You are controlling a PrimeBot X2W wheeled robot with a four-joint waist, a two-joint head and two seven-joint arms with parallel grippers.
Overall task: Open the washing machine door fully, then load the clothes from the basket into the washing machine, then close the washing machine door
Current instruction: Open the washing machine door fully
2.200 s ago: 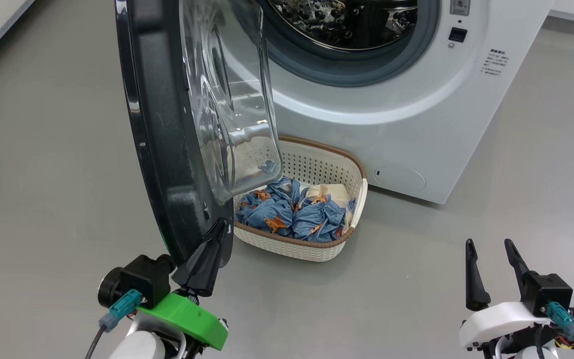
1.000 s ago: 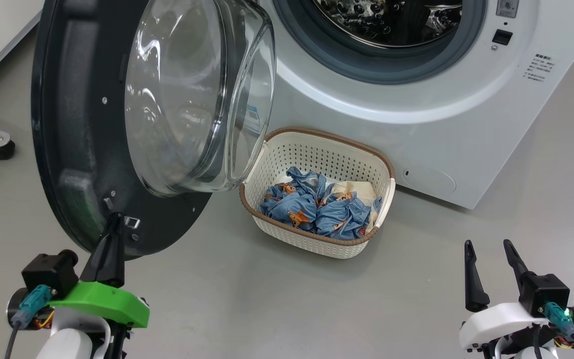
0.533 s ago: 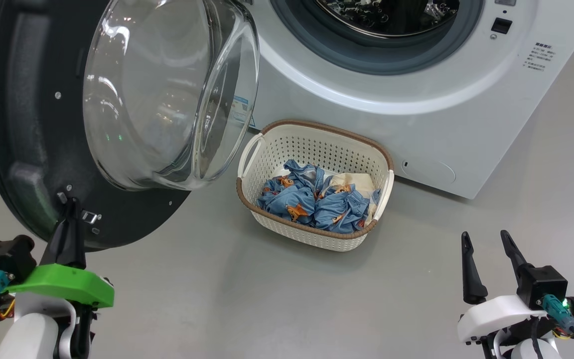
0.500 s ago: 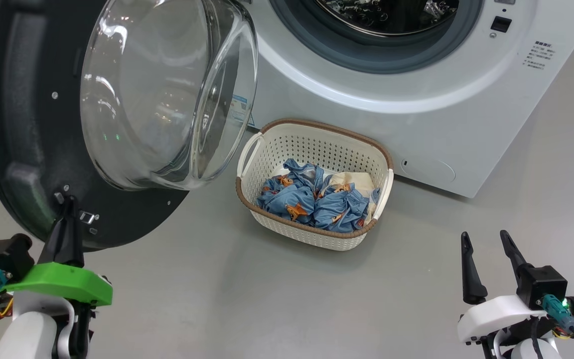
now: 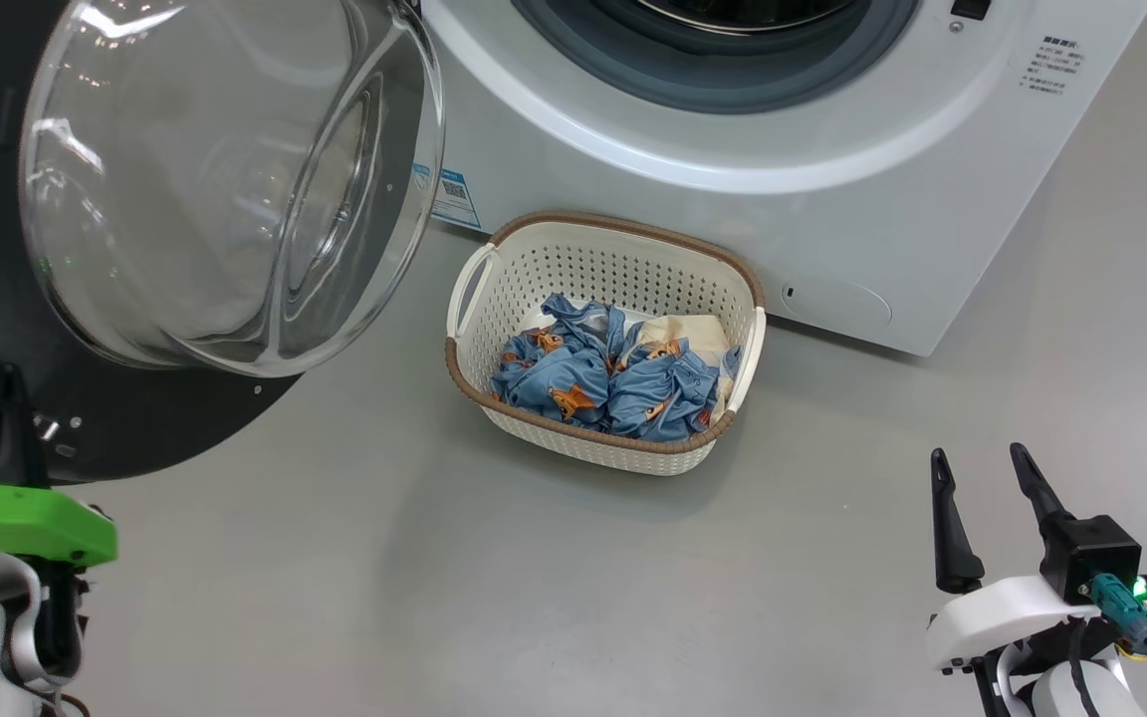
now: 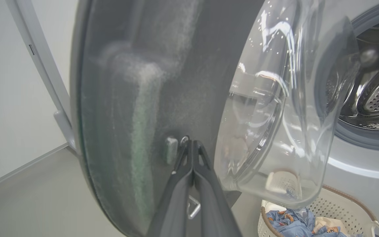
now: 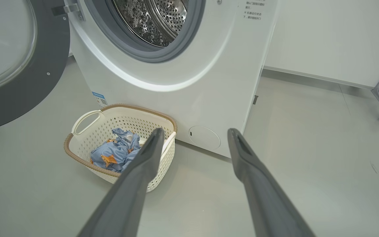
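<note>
Moved since the earlier frames: washing machine door (image 5: pixel 185 239), swung from edge-on over the basket (image 5: pixel 623 221) to wide open, inner face toward the head camera. The left gripper (image 6: pixel 192 144) went out with it toward 9 o'clock. The head camera shifted too; the basket kept its place by the washing machine (image 5: pixel 832 229).

1. Washing machine door: at 10 o'clock of the head view, clear of the mouth; judged fully or nearly fully open.
2. Left gripper: fingers pressed together, nothing between them, tips on the door's dark inner face just beside a small grey fitting (image 6: pixel 171 149).
3. Right gripper (image 5: pixel 977 453): fingers spread, empty, over bare floor (image 5: pixel 434 597) at 4 o'clock.
4. Basket: on the floor, touching or just beside the machine's front, below its mouth; long axis handle to handle, about 10 to 4 o'clock.
5. Clothes (image 5: pixel 603 383): bunched in the basket's near half; drum (image 7: pixel 153 19) is bare steel where visible.

Key relation: the clothes lie at 10 o'clock from the right gripper and 3 o'clock from the left. The right is nearer and free, so it is judged the arm to reach down into the basket.
</note>
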